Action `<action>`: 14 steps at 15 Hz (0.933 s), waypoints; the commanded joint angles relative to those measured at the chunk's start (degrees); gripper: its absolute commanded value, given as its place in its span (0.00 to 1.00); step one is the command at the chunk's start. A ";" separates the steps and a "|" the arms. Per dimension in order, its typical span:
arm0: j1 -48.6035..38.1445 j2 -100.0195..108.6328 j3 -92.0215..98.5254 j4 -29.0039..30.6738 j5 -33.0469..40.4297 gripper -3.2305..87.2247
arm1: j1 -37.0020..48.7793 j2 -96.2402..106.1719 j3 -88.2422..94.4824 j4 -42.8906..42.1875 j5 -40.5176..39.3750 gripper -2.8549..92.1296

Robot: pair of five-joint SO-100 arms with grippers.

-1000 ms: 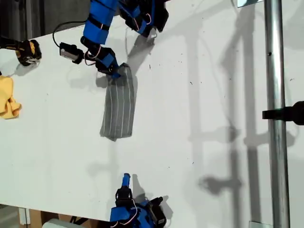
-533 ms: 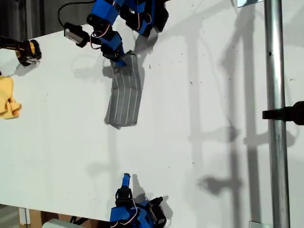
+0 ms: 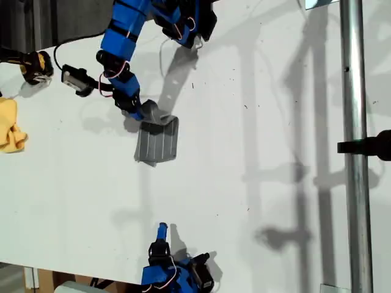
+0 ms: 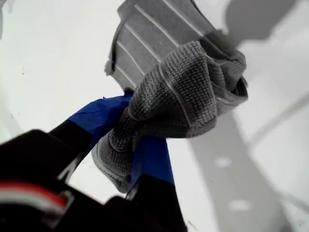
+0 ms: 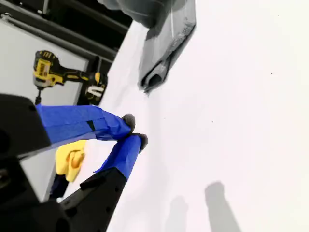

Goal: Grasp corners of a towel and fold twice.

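Since half a second ago, the gripped end of the towel has been carried back over the rest of the cloth, so that the long strip seen earlier is now doubled into a short, squarish bundle; the arm holding it has swung toward the exterior view's left and lower in that view.

At the far left edge of the exterior view a yellow cloth is seen crumpled on the white table, and above it a yellow-and-black drill is lying at the table's edge. Both are well apart from the towel.

Further right, in the upper left part of the exterior view, my first gripper is found clamped on a bunched end of the towel. In the first wrist view that fold of grey striped fabric is pinched between the blue-taped fingers and held raised, while the flat striped part is spread on the table beyond it. Which corner is held cannot be told.

At the bottom centre of the exterior view my second gripper is seen low over bare table, well apart from the towel. In the second wrist view its fingertips are nearly together, with a slight gap and nothing held between them.
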 commanded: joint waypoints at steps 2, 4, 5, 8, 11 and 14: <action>-0.26 0.44 -2.02 0.09 -0.18 0.08 | -2.02 -18.54 -16.61 -5.10 -2.02 0.03; -0.18 0.44 -2.02 0.18 -0.26 0.08 | -3.16 -28.74 -24.87 -6.50 -2.46 0.03; -0.18 0.44 -2.02 0.18 -0.26 0.08 | -3.43 -32.43 -28.21 -6.86 -2.55 0.03; -0.26 0.44 -1.93 0.18 -0.26 0.08 | -3.16 -38.58 -32.96 -9.93 -4.83 0.16; -0.26 0.44 -1.85 0.00 -0.26 0.08 | -3.25 -35.16 -33.84 -16.35 -10.20 0.56; -0.18 0.44 -1.58 -0.09 -0.88 0.09 | -1.32 -27.33 -33.22 -19.60 -11.25 0.13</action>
